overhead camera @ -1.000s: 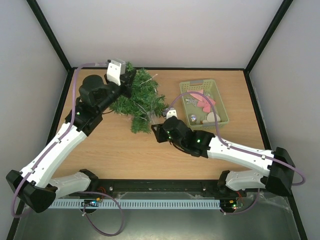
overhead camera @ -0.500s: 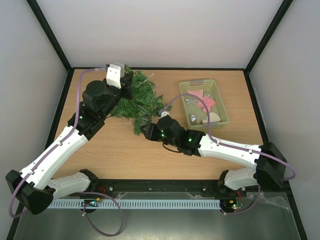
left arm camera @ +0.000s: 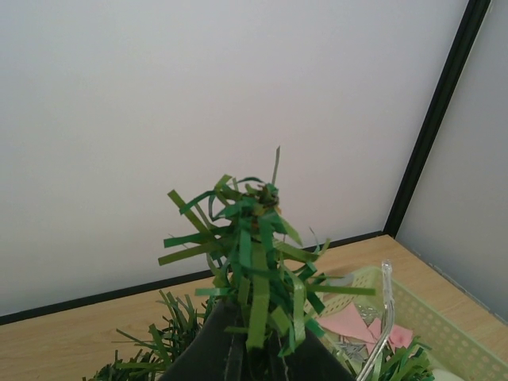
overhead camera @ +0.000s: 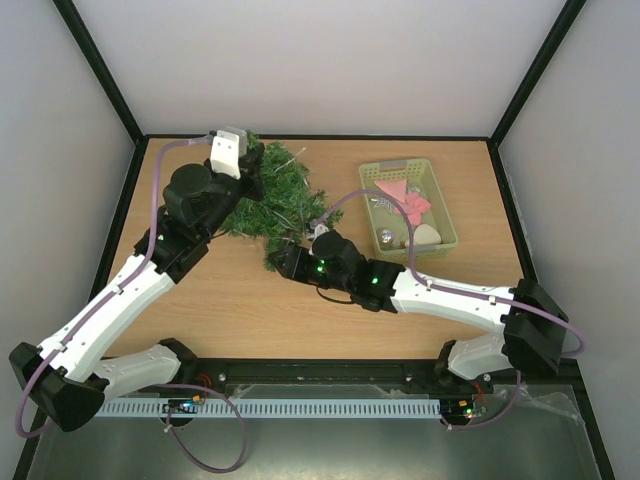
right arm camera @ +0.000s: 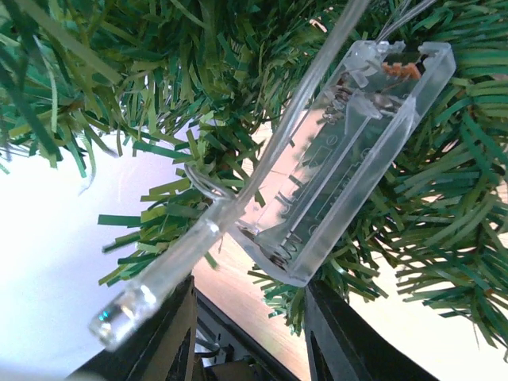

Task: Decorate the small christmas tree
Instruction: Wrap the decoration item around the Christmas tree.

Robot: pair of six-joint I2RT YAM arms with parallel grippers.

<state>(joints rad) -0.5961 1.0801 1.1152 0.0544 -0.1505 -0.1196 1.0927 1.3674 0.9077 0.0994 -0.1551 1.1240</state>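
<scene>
My left gripper [left arm camera: 252, 353] pinches the small christmas tree [left arm camera: 250, 238] by its tip. On the right gripper [right arm camera: 248, 329] the fingers are partly apart, with the clear battery case [right arm camera: 349, 151] just beyond their tips.

No legible text, brand or number in any view. Clear plastic battery case [right arm camera: 341, 151], lying among branches of the small christmas tree [right arm camera: 119, 79], has faint embossed marks on its side, unreadable. Pale green basket [overhead camera: 445, 215], worktop [overhead camera: 250, 300]: nothing readable.
</scene>
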